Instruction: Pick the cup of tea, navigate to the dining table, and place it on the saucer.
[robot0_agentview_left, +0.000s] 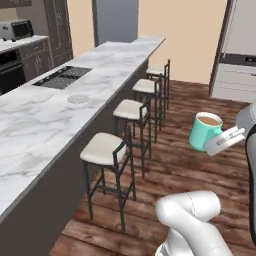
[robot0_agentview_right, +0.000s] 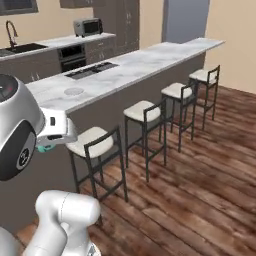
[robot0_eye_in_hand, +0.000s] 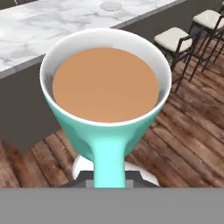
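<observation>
Left base view, arm: white elbow at 6 o'clock; end effector (robot0_agentview_left: 220, 142) at 3 o'clock, clamped on the handle of the cup of tea (robot0_agentview_left: 204, 131), held upright in air over the wood floor.
Left base view, target: saucer (robot0_agentview_left: 77, 99) at 10 o'clock on the dining table (robot0_agentview_left: 45, 125) surface, well apart from the cup.
Left base view, obstacles: four stools (robot0_agentview_left: 106, 150) line the near edge.
Right base view, risk: cup mostly hidden behind the wrist; a stool (robot0_agentview_right: 90, 141) sits just beside it, so a swing could clip its back.
Hand view, risk: tea fills the cup near the rim; tilting or a jolt while driving likely spills it.
</observation>
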